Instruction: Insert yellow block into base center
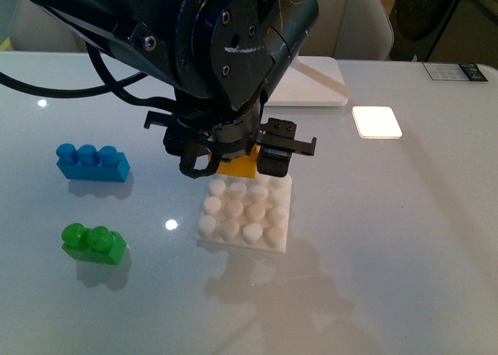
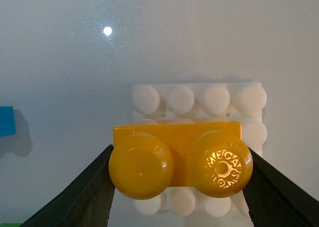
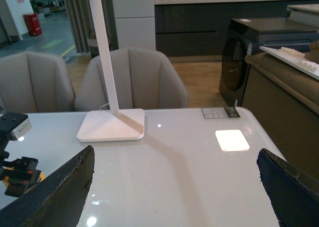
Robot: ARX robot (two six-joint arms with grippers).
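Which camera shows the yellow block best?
The left wrist view: the yellow block fills the middle, both studs clear, gripped by the left hand over the base. The front view shows only a small yellow sliver under the arm. The right wrist view doesn't clearly show it.

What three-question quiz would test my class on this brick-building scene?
1. True or false: the left tool is shut on the yellow block.
2. How many studs top the blue brick? A two, B three, C four.
3. Fill in: the right tool holds nothing, and its fingers stand ___.
Key: 1 true; 2 B; 3 open.
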